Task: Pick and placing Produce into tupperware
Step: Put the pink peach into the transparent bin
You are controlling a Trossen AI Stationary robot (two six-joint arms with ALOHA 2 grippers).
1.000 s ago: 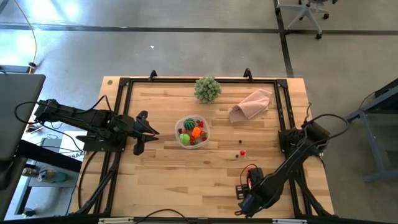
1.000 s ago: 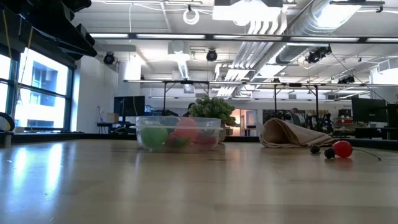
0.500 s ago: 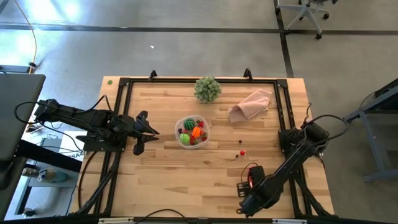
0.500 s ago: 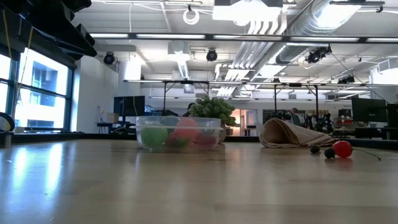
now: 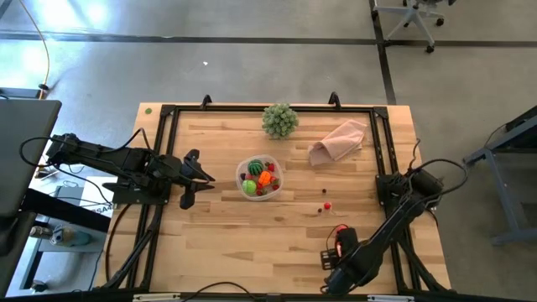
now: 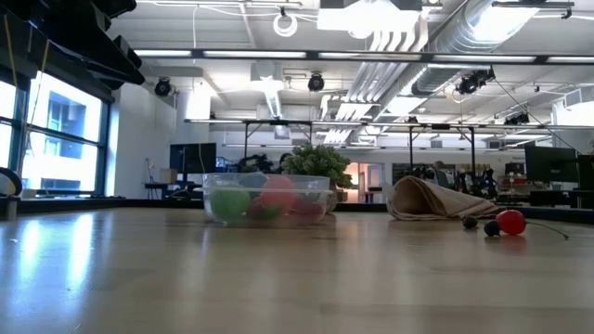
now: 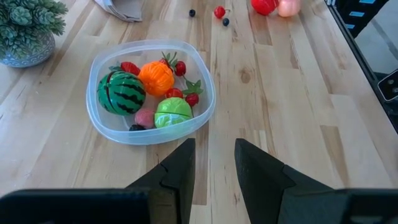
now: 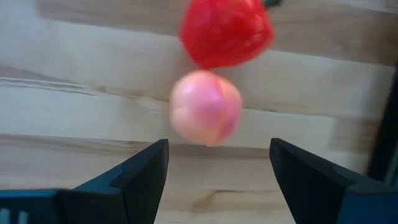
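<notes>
Near the middle of the worktop sits the clear tupperware. Inside it lie a striped dark green piece, an orange piece, a light green piece and small red berries. At the left side the left gripper points at the tupperware, its jaws a little apart and holding nothing. By the front right edge the right gripper has its jaws wide open, just before a pink piece and a red piece, which touch each other. More berries lie loose on the wood.
</notes>
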